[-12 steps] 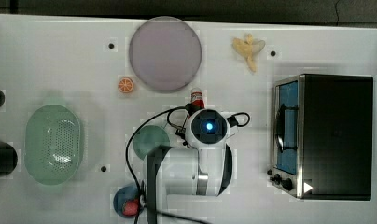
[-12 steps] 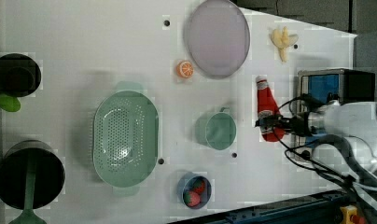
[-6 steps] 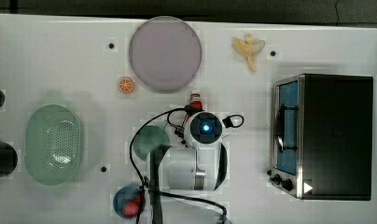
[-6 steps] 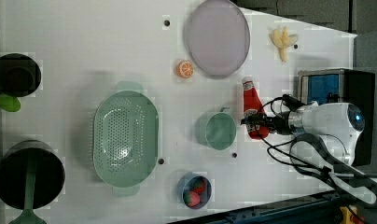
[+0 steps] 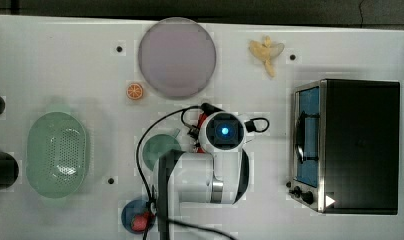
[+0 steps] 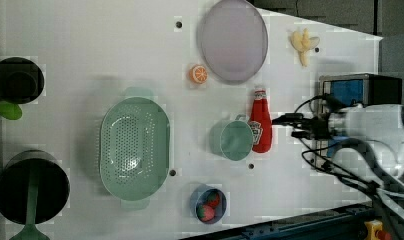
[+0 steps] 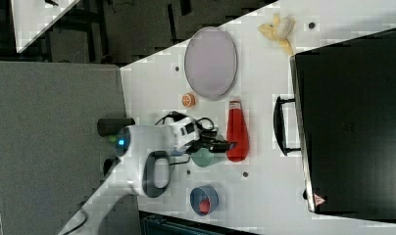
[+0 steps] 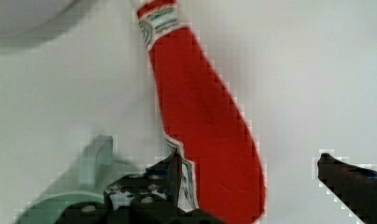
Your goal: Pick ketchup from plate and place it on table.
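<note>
The ketchup is a slim red bottle with a white cap, lying flat on the white table. Its cap points at the lilac plate, which holds nothing. It lies just off the plate's rim, right beside a teal cup. My gripper is open at the bottle's wide base. In the wrist view the ketchup lies between the two dark fingers of my gripper, which stand well apart. From the top view my arm covers most of the ketchup, below the plate.
An orange slice lies by the plate. A pale green basket and two dark pots stand toward the left view's left. A blue bowl of strawberries, a peeled banana and a black oven are also here.
My jaws have opened and let go of the ketchup. The bottle moved toward the left view's left with my gripper and now lies on the table beside the teal cup.
</note>
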{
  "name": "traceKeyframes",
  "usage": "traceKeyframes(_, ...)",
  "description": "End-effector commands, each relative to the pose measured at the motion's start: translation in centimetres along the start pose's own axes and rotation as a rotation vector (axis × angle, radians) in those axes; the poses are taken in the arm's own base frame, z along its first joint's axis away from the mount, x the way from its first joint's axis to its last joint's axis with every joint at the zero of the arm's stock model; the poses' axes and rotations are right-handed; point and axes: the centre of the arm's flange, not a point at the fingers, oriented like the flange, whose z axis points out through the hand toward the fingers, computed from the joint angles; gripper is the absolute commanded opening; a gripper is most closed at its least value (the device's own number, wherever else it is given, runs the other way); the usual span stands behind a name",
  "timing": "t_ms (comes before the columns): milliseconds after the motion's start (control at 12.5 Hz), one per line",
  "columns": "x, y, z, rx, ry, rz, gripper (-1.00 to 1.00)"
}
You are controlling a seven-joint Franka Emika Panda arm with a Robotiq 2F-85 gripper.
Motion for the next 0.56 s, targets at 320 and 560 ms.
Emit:
traceKeyframes(320,1.0,-3.6,-23.4,0.101,0.185,0.282,1.00)
traceKeyframes(560,-1.6,-2.8,-30.0,0.056,0.118,0.388,1.00)
